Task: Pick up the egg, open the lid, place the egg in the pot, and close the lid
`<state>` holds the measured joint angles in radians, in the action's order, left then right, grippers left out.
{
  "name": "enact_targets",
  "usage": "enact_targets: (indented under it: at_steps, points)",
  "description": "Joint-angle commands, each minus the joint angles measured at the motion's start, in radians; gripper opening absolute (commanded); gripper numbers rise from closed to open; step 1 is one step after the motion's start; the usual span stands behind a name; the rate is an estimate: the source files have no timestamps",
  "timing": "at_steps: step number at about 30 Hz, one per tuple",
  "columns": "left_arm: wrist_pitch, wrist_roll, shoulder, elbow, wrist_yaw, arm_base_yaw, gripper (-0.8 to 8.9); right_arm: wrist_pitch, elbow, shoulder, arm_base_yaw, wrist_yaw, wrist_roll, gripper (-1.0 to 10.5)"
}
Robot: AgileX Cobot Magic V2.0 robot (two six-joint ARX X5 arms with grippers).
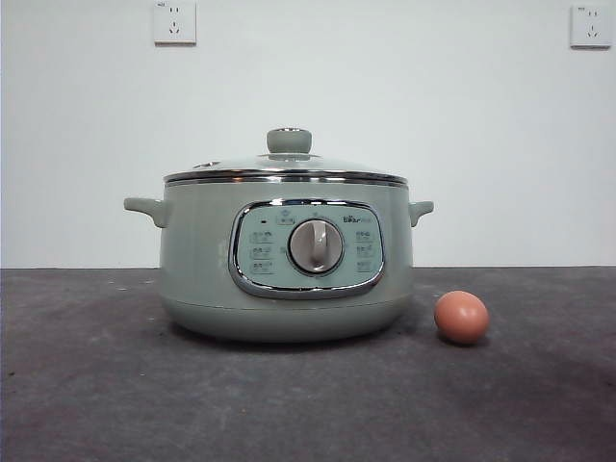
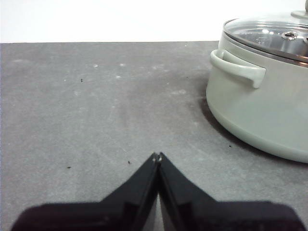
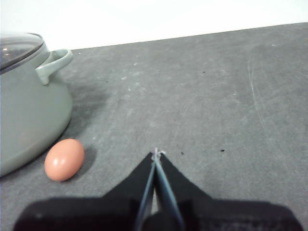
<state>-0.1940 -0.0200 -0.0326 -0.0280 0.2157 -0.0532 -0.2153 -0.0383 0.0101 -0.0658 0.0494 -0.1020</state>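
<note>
1. Egg (image 1: 461, 317): reddish-brown, lying on its side on the dark grey table (image 1: 96, 385), just beside the pot's base, on the pot's right seen from the front. Not touching the pot; a narrow gap shows in the right wrist view.
2. Pot (image 1: 286, 260): pale sage-green electric cooker, upright mid-table, chrome-framed control panel (image 1: 306, 248) w/ silver dial (image 1: 316, 246) facing the front cam. Two small side handles stick out near the rim.
3. Lid (image 1: 285, 169): clear glass, steel rim, pale green knob (image 1: 289, 141) on top; seated flat on the pot, closed.
4. Right gripper (image 3: 156, 153): low over bare table, near the egg but apart from it; jaws pressed together tip to tip, nothing held.
5. Left gripper (image 2: 157, 156): low over bare table on the pot's other side, well apart from it; jaws likewise closed together, empty.
6. Behind: white wall w/ two sockets (image 1: 174, 21) up high. Neither arm shows in the front view.
</note>
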Motion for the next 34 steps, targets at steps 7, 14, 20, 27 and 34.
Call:
enact_targets:
  at_steps: [7,14,20,27,34]
  points:
    - [0.007,-0.045,0.000,0.003,0.004,-0.002,-0.05,0.077,0.010,-0.001,0.000,0.042,-0.092,0.0]
    - [-0.002,-0.106,-0.001,-0.091,0.024,-0.002,-0.06,0.040,-0.063,0.008,0.000,0.059,-0.229,-0.1]
    - [-0.132,-0.145,-0.047,-0.248,0.027,-0.001,-0.06,-0.063,-0.232,0.073,0.000,0.095,-0.220,-0.1]
    - [-0.280,-0.137,-0.148,-0.459,0.113,0.000,-0.06,-0.272,-0.501,0.222,0.000,0.184,-0.081,-0.1]
    - [-0.454,-0.050,-0.289,-0.699,0.201,0.000,-0.06,-0.492,-0.768,0.397,0.000,0.290,0.055,-0.1]
